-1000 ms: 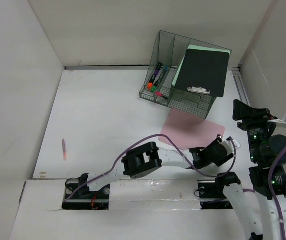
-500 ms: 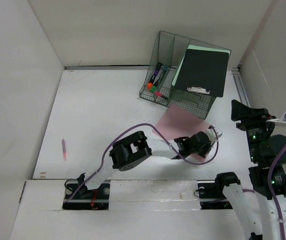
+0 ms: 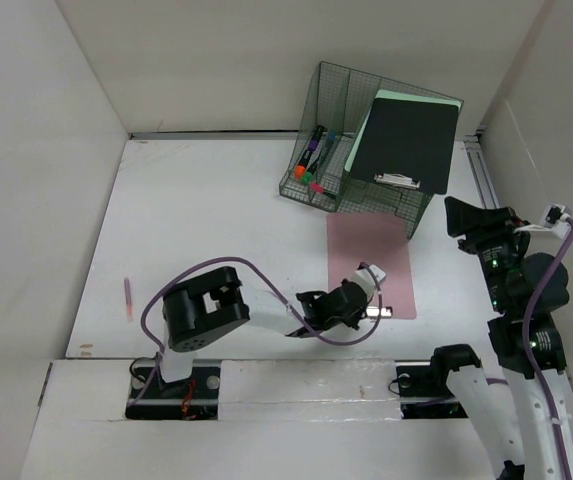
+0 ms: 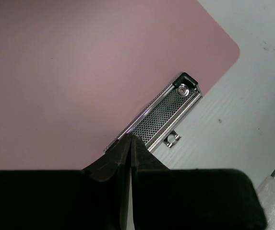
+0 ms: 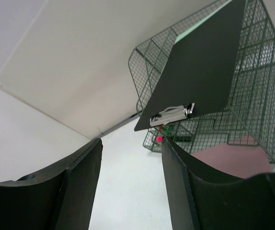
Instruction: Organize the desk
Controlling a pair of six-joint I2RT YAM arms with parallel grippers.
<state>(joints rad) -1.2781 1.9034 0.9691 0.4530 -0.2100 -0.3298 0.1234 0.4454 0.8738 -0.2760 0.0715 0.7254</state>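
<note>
Top view: the left gripper reaches across the white desk to the near edge of a pink clipboard. The right gripper hangs beside a wire rack that holds a black clipboard. A pen lies far left. White walls border the desk.

Left wrist: the fingers are pressed together, their tips touching the clip. Whether they pinch it, I cannot tell.

Right wrist: the fingers stand apart, holding nothing.

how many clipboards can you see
2: pink clipboard flat on the desk, black clipboard leaning in the wire rack. A green board behind it may be a third.
</note>
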